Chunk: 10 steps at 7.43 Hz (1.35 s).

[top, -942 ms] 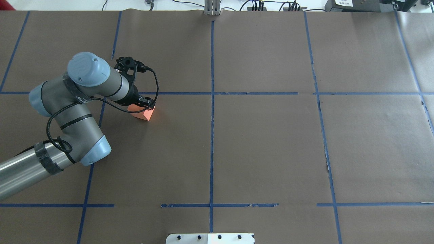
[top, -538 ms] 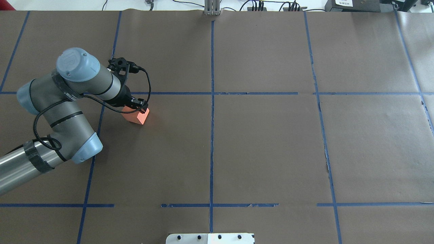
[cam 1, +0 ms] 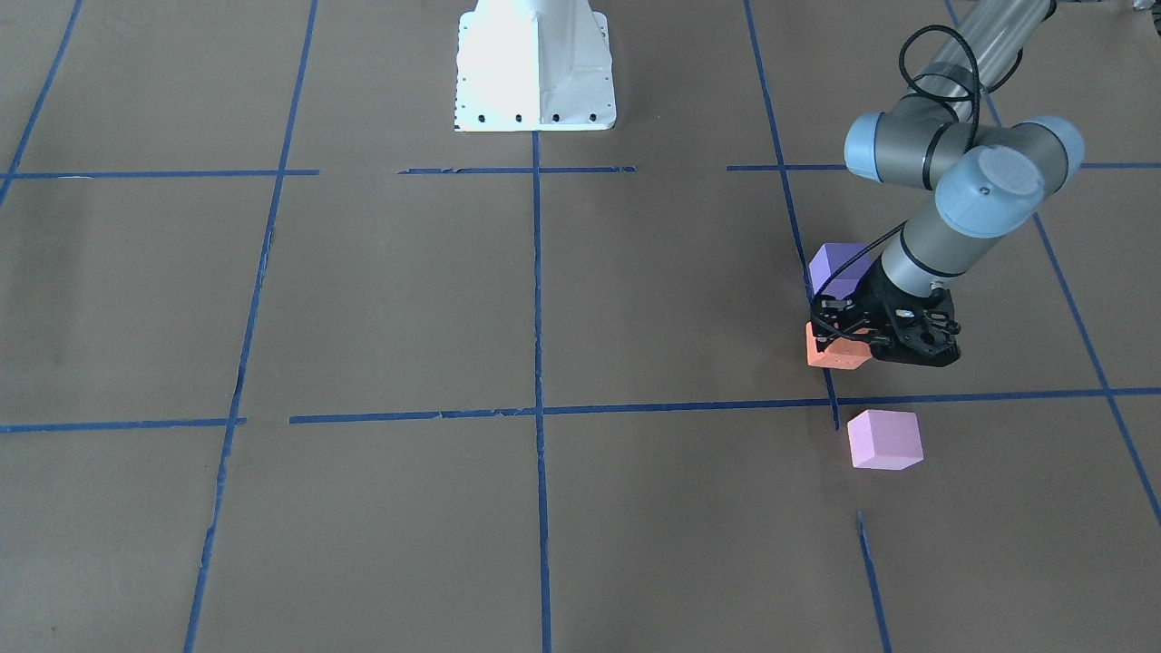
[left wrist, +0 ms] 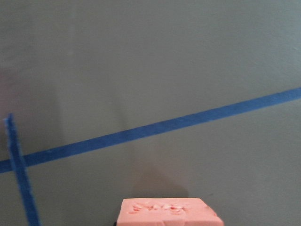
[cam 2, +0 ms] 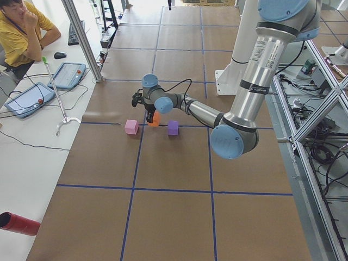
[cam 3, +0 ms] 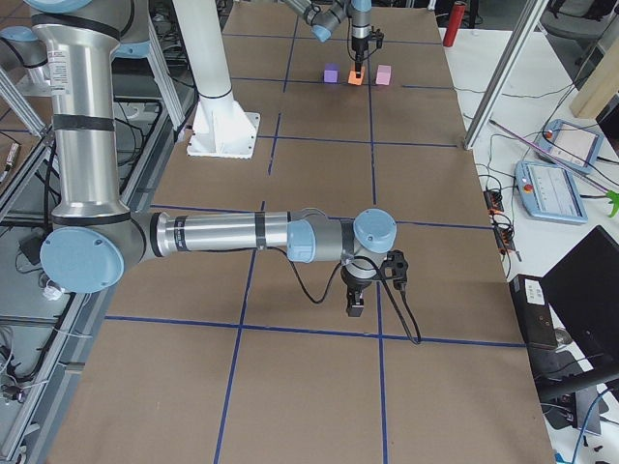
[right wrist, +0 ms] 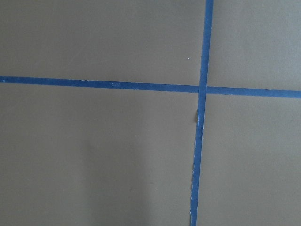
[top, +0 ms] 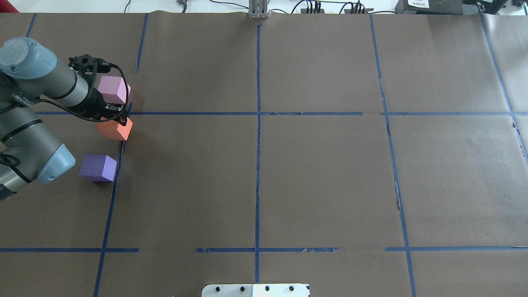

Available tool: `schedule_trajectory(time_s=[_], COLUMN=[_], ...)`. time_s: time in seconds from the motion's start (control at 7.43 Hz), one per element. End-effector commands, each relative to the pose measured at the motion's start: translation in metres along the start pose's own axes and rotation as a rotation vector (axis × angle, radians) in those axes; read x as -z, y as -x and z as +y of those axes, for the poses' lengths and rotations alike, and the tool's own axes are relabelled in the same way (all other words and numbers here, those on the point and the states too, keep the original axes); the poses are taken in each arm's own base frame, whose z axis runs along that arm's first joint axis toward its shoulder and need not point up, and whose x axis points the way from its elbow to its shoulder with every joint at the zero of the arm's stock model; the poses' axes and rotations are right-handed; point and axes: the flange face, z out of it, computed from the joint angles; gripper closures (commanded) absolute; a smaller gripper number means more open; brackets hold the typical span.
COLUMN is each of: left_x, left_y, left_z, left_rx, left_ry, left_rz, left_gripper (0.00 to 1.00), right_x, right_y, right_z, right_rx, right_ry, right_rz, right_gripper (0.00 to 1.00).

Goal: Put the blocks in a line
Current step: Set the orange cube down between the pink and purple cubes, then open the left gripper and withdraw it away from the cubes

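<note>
My left gripper [top: 116, 121] is shut on the orange block [top: 116, 130] and holds it low over the table, between the other two blocks. The light pink block [top: 112, 89] lies just beyond it and the dark purple block [top: 98, 167] lies nearer the robot. In the front-facing view the gripper [cam 1: 840, 341] holds the orange block [cam 1: 833, 353] between the purple block [cam 1: 834, 268] and the pink block [cam 1: 884, 439]. The left wrist view shows the orange block's marked top [left wrist: 169, 213]. My right gripper [cam 3: 355, 307] shows only in the exterior right view; I cannot tell whether it is open or shut.
Blue tape lines [top: 258, 113] divide the brown paper table into squares. The robot's white base [cam 1: 535, 63] stands at the near edge. An operator [cam 2: 22, 27] sits beyond the table's far side, with tablets and cables there.
My left arm has moved left with the orange block in its gripper. The pink and purple blocks, hidden under the arm before, now show on either side of the orange block.
</note>
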Motion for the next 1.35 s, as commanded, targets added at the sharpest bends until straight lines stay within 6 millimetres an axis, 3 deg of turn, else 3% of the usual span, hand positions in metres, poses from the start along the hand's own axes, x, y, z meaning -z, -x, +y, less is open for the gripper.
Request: schedule_trajectory(time_s=[0.0,0.13,0.27,0.4,0.67,0.94,1.08,1.21], left_x=[-0.005,-0.007,-0.009,-0.01,0.0,0.043,0.071,0.1], left_y=[0.015,0.016,0.018,0.02,0.018,0.035,0.059,0.107], left_z=[0.006,0.006,0.007,0.007,0.004,-0.018,-0.027,-0.031], left_rx=[0.022,0.025,0.029,0.033,0.02,0.048,0.035,-0.075], left_ry=[0.009,0.013,0.014,0.012,0.003,-0.068,-0.114,-0.133], left_rz=[-0.013,-0.015,-0.018,-0.024,-0.014,-0.006,-0.012,-0.05], left_gripper=[0.86,0.79,0.58,0.01,0.0,0.0,0.0,0.0], right_x=[0.0,0.0,0.0,0.0,0.0,0.0,0.0,0.0], right_y=[0.0,0.0,0.001,0.0,0.0,0.0,0.001,0.001], right_z=[0.0,0.0,0.0,0.0,0.0,0.0,0.0,0.0], right_rx=[0.0,0.0,0.001,0.0,0.0,0.0,0.001,0.001], right_ry=[0.0,0.0,-0.001,0.0,0.0,0.0,-0.001,-0.001], right_rz=[0.0,0.0,0.0,0.0,0.0,0.0,0.0,0.0], right_gripper=[0.0,0.0,0.0,0.0,0.0,0.0,0.0,0.0])
